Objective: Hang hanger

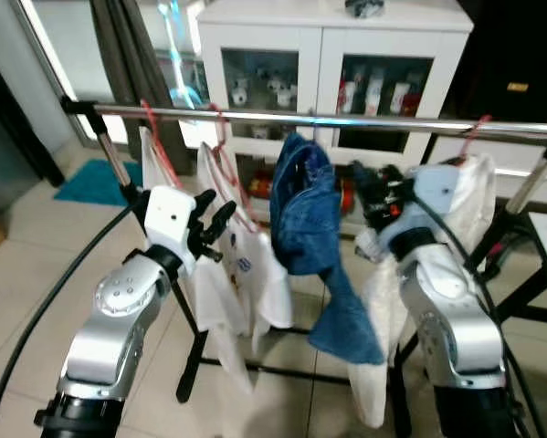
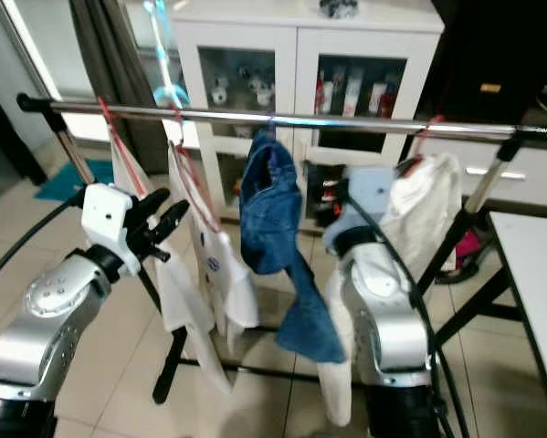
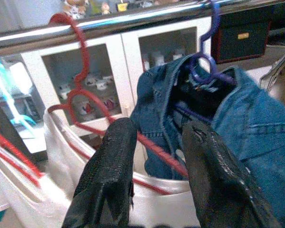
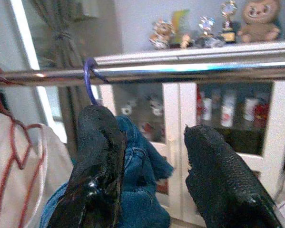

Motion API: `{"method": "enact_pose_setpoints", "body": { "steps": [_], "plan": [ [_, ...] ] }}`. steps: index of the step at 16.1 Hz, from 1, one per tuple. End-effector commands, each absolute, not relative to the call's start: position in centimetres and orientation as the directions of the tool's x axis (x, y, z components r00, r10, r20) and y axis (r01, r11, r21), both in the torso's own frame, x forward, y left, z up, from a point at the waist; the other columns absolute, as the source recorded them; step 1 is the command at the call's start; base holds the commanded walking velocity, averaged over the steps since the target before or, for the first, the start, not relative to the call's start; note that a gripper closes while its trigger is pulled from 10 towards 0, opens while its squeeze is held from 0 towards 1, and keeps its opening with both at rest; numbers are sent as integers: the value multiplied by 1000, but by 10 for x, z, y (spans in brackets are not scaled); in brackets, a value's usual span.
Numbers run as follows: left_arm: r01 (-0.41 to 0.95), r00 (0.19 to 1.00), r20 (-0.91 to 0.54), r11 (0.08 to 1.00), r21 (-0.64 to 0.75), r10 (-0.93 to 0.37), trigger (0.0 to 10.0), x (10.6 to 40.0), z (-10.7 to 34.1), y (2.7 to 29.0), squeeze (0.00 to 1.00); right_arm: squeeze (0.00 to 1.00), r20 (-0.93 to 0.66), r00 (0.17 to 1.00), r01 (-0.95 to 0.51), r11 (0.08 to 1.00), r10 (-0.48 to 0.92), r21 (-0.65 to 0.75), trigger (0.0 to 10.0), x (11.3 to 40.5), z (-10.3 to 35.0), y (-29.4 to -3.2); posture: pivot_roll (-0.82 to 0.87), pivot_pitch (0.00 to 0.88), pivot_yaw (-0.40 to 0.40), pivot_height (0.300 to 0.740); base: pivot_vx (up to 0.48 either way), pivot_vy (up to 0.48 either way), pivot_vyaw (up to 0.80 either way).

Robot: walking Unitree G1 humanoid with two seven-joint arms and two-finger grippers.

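Metal rail (image 1: 364, 119) of a clothes rack runs across the scene below head-camera height, in front of a white cabinet (image 1: 332, 55) with glass doors.

On the rail, robot's left to right: two white garments (image 1: 232, 265) on red hangers (image 3: 78, 90), then a blue denim garment (image 1: 305, 219), then another white garment (image 2: 419, 205) on a red hanger at the right end.

The denim piece sits on a blue hanger (image 3: 204, 71). Its hook (image 4: 88, 78) is over the rail; the hanger is hung. Denim drapes down, lower end trailing toward the tiled floor (image 1: 36, 265).

Left gripper (image 1: 209, 224): raised below the rail, in front of the white garments. Jaws open, nothing between them. In the left wrist view the two black fingers (image 3: 109, 175) stand apart, with a red hanger and the denim beyond them.

Right gripper (image 4: 152, 161): raised near the rail, to the right of the denim. Jaws open and empty; the wrist view shows the fingers apart, the blue hook and rail beyond. From the head camera this gripper is blurred and partly hidden by its own wrist (image 1: 419, 196).

Teal mat (image 1: 95, 181) on the floor, far left. Edge of a white surface (image 2: 538, 274) at far right.
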State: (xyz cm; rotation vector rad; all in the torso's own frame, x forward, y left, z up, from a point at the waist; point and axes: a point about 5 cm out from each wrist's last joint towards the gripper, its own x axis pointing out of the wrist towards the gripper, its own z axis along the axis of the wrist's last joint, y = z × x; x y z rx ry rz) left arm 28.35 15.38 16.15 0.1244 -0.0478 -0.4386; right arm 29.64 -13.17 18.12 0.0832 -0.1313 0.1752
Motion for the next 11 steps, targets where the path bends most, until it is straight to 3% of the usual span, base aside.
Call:
{"method": "enact_pose_setpoints", "body": {
  "steps": [1,3,4,8,11],
  "plan": [
    [424,903,24,898,122,-429,10000,284,162,153,0,0,125,980,-167,982,156,85,10000,298,181,-136,-84,0,74,719,0,0,0],
    [461,884,14,878,132,-466,10000,281,160,154,0,0,108,976,-198,975,187,100,10000,303,180,-130,-84,0,74,719,0,0,0],
    [470,879,12,871,139,-476,10000,279,160,153,0,1000,98,983,-167,978,155,128,10000,309,181,-132,-76,0,69,719,0,0,0],
    [580,812,-52,794,180,-581,10000,267,156,149,0,1000,2,991,-132,991,132,-6,10000,347,185,-131,-57,0,58,719,0,0,0],
    [650,758,-109,731,206,-643,10000,258,152,147,0,1000,-69,995,-83,990,75,-118,10000,360,176,-134,-52,0,54,719,0,0,0]
  ]
}}
